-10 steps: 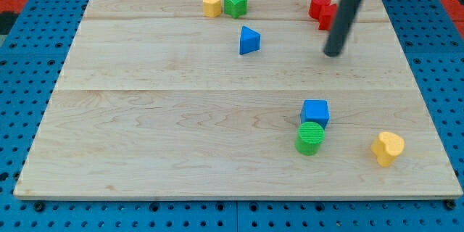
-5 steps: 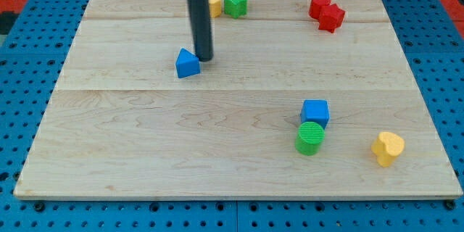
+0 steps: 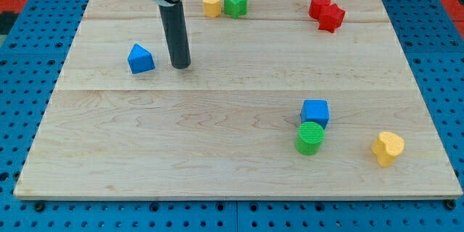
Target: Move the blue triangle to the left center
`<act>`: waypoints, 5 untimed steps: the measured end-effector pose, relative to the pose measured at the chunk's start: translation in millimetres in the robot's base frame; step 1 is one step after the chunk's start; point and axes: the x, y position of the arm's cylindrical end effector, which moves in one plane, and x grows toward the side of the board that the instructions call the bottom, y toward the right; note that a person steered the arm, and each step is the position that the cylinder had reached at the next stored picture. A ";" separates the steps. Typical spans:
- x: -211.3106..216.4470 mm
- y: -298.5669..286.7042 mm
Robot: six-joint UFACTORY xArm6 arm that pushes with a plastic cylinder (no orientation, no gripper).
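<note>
Since the earlier frame blue triangle [image 3: 141, 59] slid toward the view's left, my tip [image 3: 181, 65] followed, now just to its right with a small gap, not touching. No pincer on this rod, so nothing is pinched. Triangle sits in left part of the desk [image 3: 217, 159], upper-middle height. Yellow block [image 3: 211, 3] close beside green block [image 3: 235, 3] at view's top. Two red blocks [image 3: 325, 11] touching, top right. Blue cube [image 3: 315, 112] right above green cylinder [image 3: 310, 138], touching; yellow heart-like block [image 3: 388, 148] near the bottom right.
</note>
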 end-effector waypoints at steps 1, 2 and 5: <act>-3.8 -37.8; -13.3 -46.0; 42.1 -28.9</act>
